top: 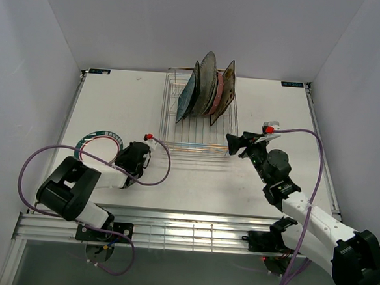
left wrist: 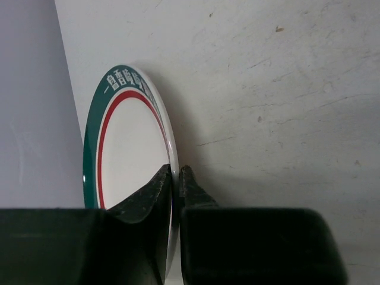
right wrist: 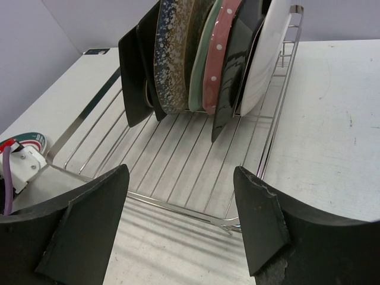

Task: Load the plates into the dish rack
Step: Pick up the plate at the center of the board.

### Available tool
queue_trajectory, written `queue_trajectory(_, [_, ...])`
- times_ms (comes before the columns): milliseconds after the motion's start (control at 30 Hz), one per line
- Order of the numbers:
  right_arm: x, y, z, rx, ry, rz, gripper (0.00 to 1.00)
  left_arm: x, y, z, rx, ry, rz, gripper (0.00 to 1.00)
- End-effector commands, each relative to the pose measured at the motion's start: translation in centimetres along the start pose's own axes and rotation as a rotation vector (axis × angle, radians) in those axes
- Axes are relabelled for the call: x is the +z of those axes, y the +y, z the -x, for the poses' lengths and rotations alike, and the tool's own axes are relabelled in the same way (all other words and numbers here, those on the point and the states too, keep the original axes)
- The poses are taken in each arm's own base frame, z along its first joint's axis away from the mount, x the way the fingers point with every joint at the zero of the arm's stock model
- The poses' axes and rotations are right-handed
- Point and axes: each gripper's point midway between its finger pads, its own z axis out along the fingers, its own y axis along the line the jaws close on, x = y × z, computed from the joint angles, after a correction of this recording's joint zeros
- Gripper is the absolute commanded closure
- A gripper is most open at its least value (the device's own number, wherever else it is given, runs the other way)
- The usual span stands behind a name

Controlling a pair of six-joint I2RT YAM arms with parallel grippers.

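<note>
- Far left of your desk [top: 118, 101]: the teal-rimmed plate [top: 97, 148], white with a red ring inside the rim. It sits near the left edge and looks flat from the top view.
- Your left arm [top: 76, 190] comes in from that plate's right side. The left jaws are pinching its rim, one finger on each face, and the left wrist view shows this up close.
- Middle, towards the back: the rack [top: 191, 141]. Its front half is bare wire, and all the loaded stuff is in the back half.
- The plates in there stand on edge, packed close together. In the right wrist view, left to right, you've got:
  - a black square plate [right wrist: 133, 77]
  - a speckled plate [right wrist: 172, 59]
  - a green plate [right wrist: 200, 71]
  - a pink dotted plate [right wrist: 217, 65]
  - a dark plate [right wrist: 234, 83]
  - a white plate [right wrist: 267, 59]
- Another dark edge sits between the first two, but I can't tell what it is.
- Right side: your right arm [top: 282, 172] points at the rack's near right corner. The right jaws are spread wide with nothing between them, just short of the front wire.
</note>
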Motion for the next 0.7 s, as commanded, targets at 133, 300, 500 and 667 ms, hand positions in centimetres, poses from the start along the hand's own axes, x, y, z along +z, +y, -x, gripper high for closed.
queue_trajectory(133, [-0.1, -0.1, 1.4, -0.003, -0.054, -0.007, 0.23, -0.7, 1.4, 1.0, -0.063, -0.05, 0.03, 0.97])
queue_trajectory(300, [-0.1, -0.1, 1.4, -0.001, -0.055, -0.009, 0.23, -1.0, 2.3, 1.5, -0.086, -0.07, 0.049, 1.0])
queue_trajectory(500, [-0.1, -0.1, 1.5, -0.001, -0.057, -0.006, 0.23, -1.8, 3.9, 2.7, -0.132, -0.115, 0.083, 1.0])
queue_trajectory(667, [-0.2, -0.1, 1.5, -0.001, -0.056, -0.007, 0.23, -2.6, 6.0, 4.7, -0.17, -0.174, 0.114, 1.0])
